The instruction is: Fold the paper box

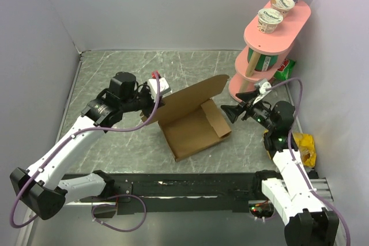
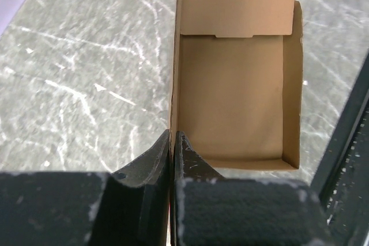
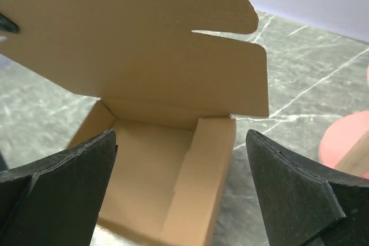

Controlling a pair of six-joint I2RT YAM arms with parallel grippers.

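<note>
Left claw (image 2: 172,142) pinches paper box (image 1: 195,129) lid (image 1: 190,97) | right claw (image 3: 181,136) wide | cup labels (image 1: 270,19) illegible

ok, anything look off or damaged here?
Nothing damaged or spilled. The box sits askew, lid raised and pinched by the left gripper. A crumpled yellow bag lies beside the right arm.
</note>
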